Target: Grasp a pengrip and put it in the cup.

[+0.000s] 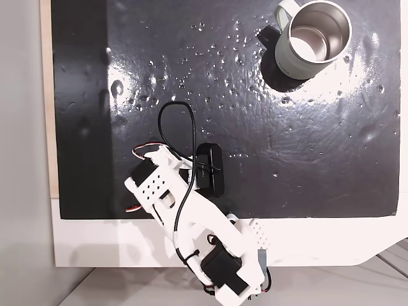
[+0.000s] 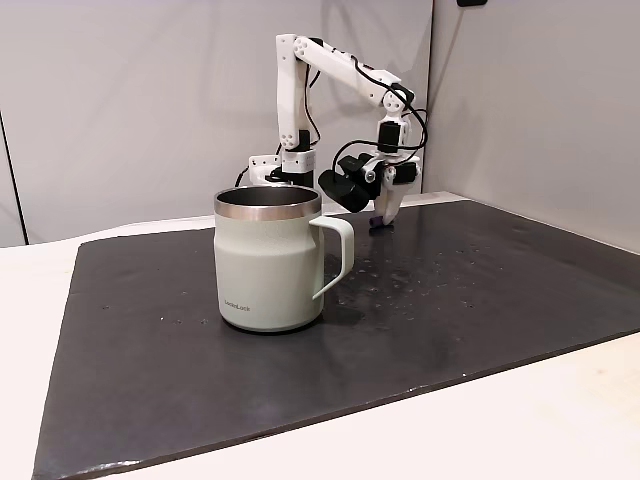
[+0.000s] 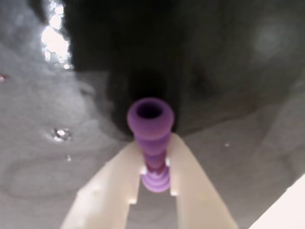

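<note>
In the wrist view my gripper [image 3: 155, 144] is shut on the pengrip [image 3: 150, 119], a light-purple ridged tube squeezed between the two pale fingers, its open end facing the camera. It hangs just above the black mat. From the side, the gripper [image 2: 384, 215] points down with a speck of purple pengrip [image 2: 377, 222] at its tip, close to the mat, behind and to the right of the cup [image 2: 265, 265]. The pale grey-green cup [image 1: 287, 60] stands upright at the mat's far right corner in the top-down fixed view, steel inside showing, well away from the arm [image 1: 191, 217].
The black mat [image 1: 287, 159] is glossy, with small specks scattered over it. A white table edge [image 1: 115, 242] borders it on the arm's side. The black wrist camera [image 1: 210, 169] sits beside the gripper.
</note>
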Robot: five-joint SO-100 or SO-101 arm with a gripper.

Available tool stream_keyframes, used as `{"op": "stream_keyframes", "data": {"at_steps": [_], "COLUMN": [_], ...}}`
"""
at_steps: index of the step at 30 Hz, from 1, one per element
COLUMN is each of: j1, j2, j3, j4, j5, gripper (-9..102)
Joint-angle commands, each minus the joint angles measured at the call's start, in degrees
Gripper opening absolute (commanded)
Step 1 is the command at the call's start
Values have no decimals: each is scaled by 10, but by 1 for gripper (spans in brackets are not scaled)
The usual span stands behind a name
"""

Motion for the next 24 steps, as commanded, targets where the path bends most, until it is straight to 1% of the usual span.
{"op": "stream_keyframes", "data": {"at_steps": [1,9,15,24], "j1": [-2,-21,-19,25], "j2": [70,145,148,157], "j3": [-21,-108,-256,-405], "j4": [27,123,229,275], "j5": [-25,-66,-115,-162], "gripper": [0,0,0,0]}}
